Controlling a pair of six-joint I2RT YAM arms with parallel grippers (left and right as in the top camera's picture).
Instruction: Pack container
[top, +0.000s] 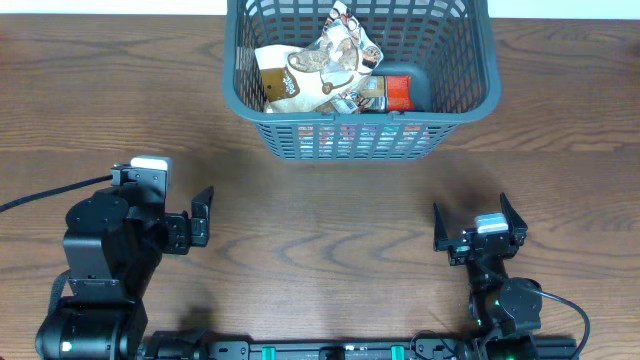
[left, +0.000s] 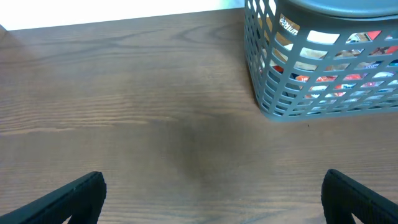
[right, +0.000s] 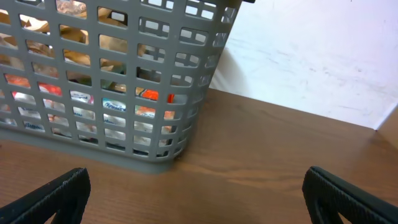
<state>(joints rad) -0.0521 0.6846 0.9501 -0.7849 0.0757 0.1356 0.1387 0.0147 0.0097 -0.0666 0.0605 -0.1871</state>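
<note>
Overhead, the container (top: 340, 138) sits at the middle of the table's (top: 320, 210) far edge. It holds a jumble of snack packets (top: 330, 60), cream and brown ones with a red packet (top: 398, 94) at the right, but none of the print is big enough to read. Left gripper (left: 214, 199) and right gripper (right: 199, 196) both hang by the near edge, jaws spread wide with nothing between them, well apart from the container.
</note>
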